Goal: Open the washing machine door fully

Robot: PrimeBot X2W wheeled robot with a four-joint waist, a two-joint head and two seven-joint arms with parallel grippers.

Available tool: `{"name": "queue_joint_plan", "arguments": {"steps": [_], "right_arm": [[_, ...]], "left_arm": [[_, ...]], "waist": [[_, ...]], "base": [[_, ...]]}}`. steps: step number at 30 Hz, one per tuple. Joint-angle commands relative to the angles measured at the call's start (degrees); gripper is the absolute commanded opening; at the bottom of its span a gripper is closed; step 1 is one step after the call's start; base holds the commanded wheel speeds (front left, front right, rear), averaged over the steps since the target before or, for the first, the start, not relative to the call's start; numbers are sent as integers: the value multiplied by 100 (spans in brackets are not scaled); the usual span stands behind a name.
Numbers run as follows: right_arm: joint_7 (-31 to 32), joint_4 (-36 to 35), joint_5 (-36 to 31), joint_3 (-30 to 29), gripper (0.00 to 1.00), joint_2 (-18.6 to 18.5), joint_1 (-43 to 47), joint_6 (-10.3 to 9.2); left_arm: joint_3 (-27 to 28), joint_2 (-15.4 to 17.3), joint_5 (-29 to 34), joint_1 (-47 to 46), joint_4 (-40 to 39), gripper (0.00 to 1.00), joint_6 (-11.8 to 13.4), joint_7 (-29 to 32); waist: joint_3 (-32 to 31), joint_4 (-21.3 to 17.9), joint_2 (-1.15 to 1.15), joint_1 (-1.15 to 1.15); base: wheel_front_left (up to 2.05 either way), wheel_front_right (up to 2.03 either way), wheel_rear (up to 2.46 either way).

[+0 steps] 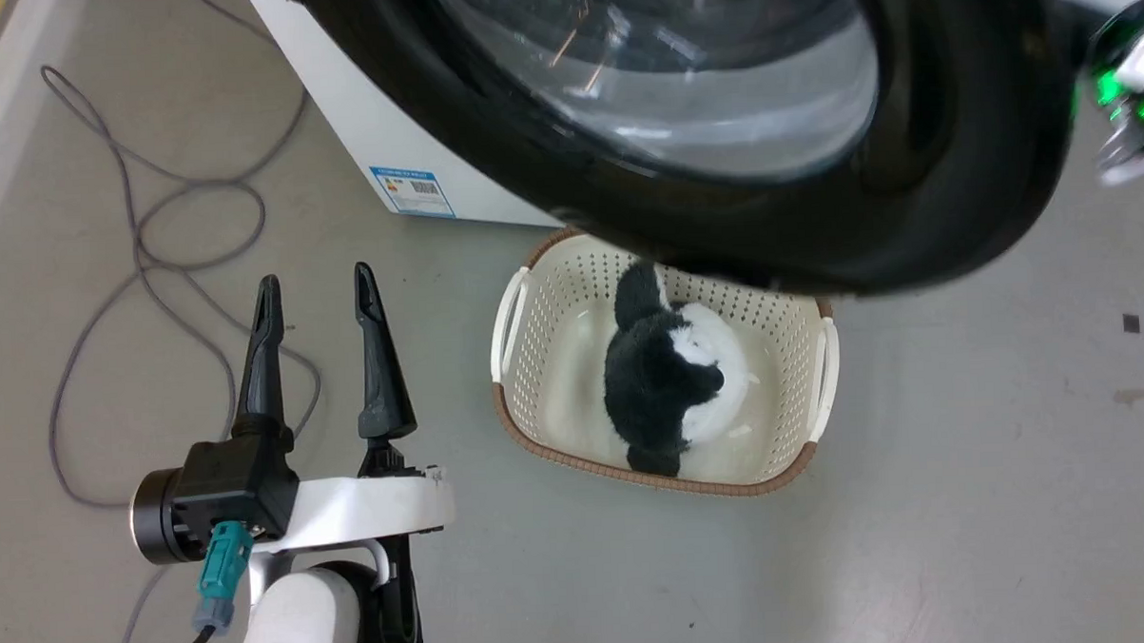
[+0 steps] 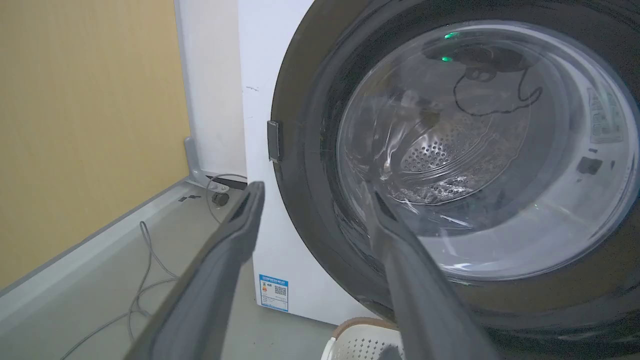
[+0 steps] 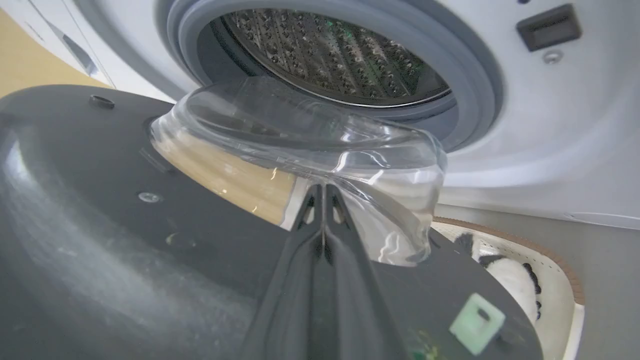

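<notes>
The washing machine door [image 1: 956, 156], a glossy black disc with a bulging glass bowl [image 1: 677, 70], stands swung out from the white washing machine [image 1: 355, 110], over the floor. In the right wrist view my right gripper [image 3: 324, 187] is shut with nothing in it, its fingers lying against the door's inner face [image 3: 100, 225] beside the glass bowl, and the grey-gasketed steel drum [image 3: 340, 55] is open behind. My left gripper [image 1: 316, 275] is open and empty over the floor at lower left, facing the door's outer face [image 2: 300, 200] without touching it.
A cream basket [image 1: 821, 370] holding a black-and-white plush toy [image 1: 664, 375] sits on the floor under the door's lower edge. A grey cable [image 1: 141, 241] loops across the floor at left. A yellow wall [image 2: 90, 125] and pale skirting stand left of the machine.
</notes>
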Motion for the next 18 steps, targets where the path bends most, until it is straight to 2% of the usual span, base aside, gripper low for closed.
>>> {"name": "queue_joint_plan", "arguments": {"steps": [1,18], "right_arm": [[79,-69,47,108,0,103,262,5],[477,-1606,522,623,0,236,1940,5]], "left_arm": [[15,9,41,72,24,100,-15,-30],[90,9,134,353,108,100,-116,-30]], "waist": [[-51,-9,0,0],[-581,-33,0,0]], "base": [[0,0,0],[0,0,0]]}}
